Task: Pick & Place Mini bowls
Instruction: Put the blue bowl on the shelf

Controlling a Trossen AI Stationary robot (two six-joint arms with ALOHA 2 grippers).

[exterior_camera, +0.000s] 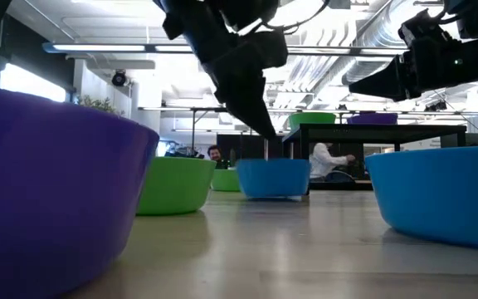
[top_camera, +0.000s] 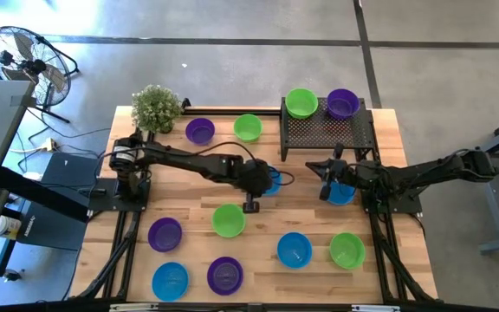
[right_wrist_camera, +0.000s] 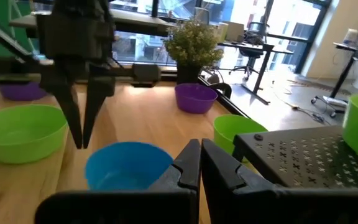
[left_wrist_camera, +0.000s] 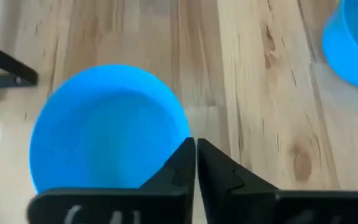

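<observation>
Several mini bowls in blue, green and purple sit on the wooden table [top_camera: 379, 260]. My left gripper [top_camera: 261, 178] is over the table's middle, fingers shut above a blue bowl [left_wrist_camera: 104, 130] that rests on its base [exterior_camera: 272, 178]. The right wrist view shows that gripper [right_wrist_camera: 79, 144] pointing down at this bowl [right_wrist_camera: 126, 165]. My right gripper [top_camera: 329, 173] is shut and hovers clear above another blue bowl [top_camera: 342, 194], in front of the rack. A green bowl [top_camera: 301, 102] and a purple bowl [top_camera: 342, 102] stand on the black mesh rack [top_camera: 327, 132]. My left gripper hovers above the blue bowl and holds nothing. The fingers come from above, pointing down. The bowl sits upright with its base on the table.
A potted plant [top_camera: 156, 108] stands at the far left corner. Loose bowls: purple [top_camera: 200, 130] and green [top_camera: 247, 127] at the far side, green [top_camera: 229, 220], purple [top_camera: 165, 233], blue [top_camera: 170, 279], purple [top_camera: 224, 274], blue [top_camera: 294, 250] and green [top_camera: 346, 250] nearer. People show in the room behind.
</observation>
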